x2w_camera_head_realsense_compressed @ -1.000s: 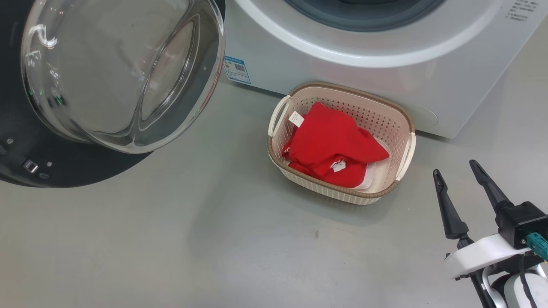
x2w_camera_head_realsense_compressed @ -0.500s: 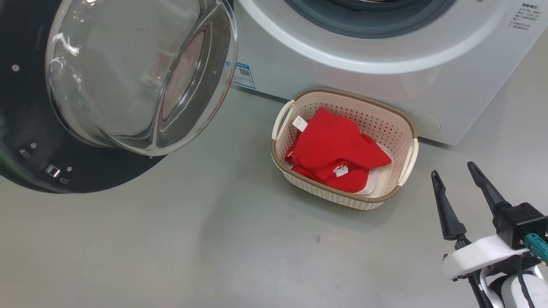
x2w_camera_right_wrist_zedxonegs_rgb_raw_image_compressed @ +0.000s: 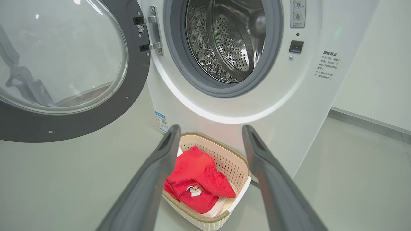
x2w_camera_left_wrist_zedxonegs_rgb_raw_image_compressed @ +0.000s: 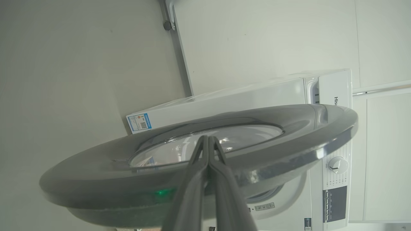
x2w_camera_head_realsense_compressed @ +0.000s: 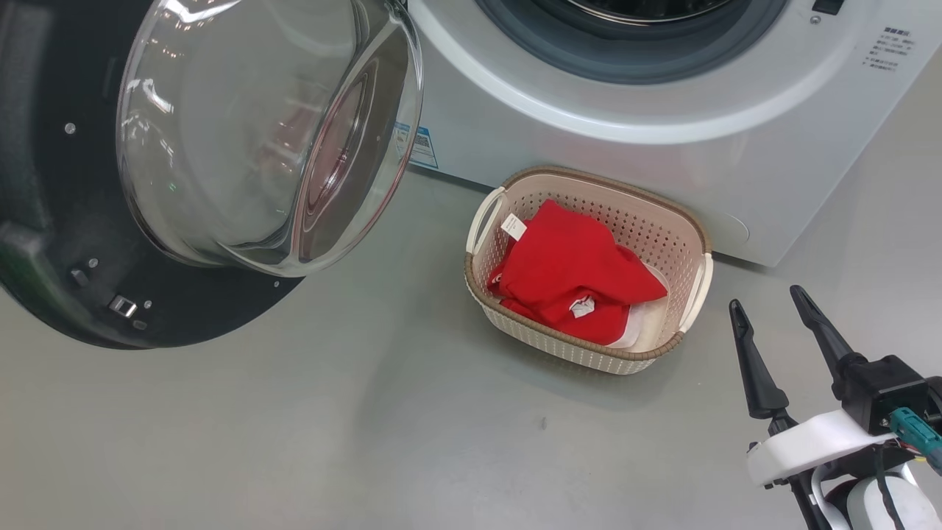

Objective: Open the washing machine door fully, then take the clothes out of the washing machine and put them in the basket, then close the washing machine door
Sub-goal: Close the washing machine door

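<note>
The washing machine door (x2w_camera_head_realsense_compressed: 51, 243) hangs open at the left, its glass bowl (x2w_camera_head_realsense_compressed: 265, 132) bulging toward me. My left gripper (x2w_camera_left_wrist_zedxonegs_rgb_raw_image_compressed: 208, 138) is shut and empty. Its tips point at the outer side of the door (x2w_camera_left_wrist_zedxonegs_rgb_raw_image_compressed: 96, 179), over the window; I cannot tell if they touch. The washing machine (x2w_camera_head_realsense_compressed: 589, 110) shows a bare steel drum (x2w_camera_right_wrist_zedxonegs_rgb_raw_image_compressed: 224, 41). The basket (x2w_camera_head_realsense_compressed: 640, 213) stands on the floor against the machine, with the red clothes (x2w_camera_head_realsense_compressed: 574, 272) piled in it. My right gripper (x2w_camera_head_realsense_compressed: 765, 298) stands open to the basket's right, above the floor; in its wrist view the right gripper (x2w_camera_right_wrist_zedxonegs_rgb_raw_image_compressed: 211, 128) frames the basket (x2w_camera_right_wrist_zedxonegs_rgb_raw_image_compressed: 224, 160) and clothes (x2w_camera_right_wrist_zedxonegs_rgb_raw_image_compressed: 199, 173).
Grey floor (x2w_camera_head_realsense_compressed: 368, 427) stretches in front of the machine and basket. A blue label sticker (x2w_camera_head_realsense_compressed: 423, 147) sits on the machine's front, half behind the glass. The door hinge (x2w_camera_right_wrist_zedxonegs_rgb_raw_image_compressed: 151, 30) is on the machine's left side. A white wall (x2w_camera_right_wrist_zedxonegs_rgb_raw_image_compressed: 369, 80) runs to the right.
The head camera has tilted up, so more of the drum opening shows. The door has swung a little toward the machine, its glass now covering part of the sticker. The right gripper stays open.
</note>
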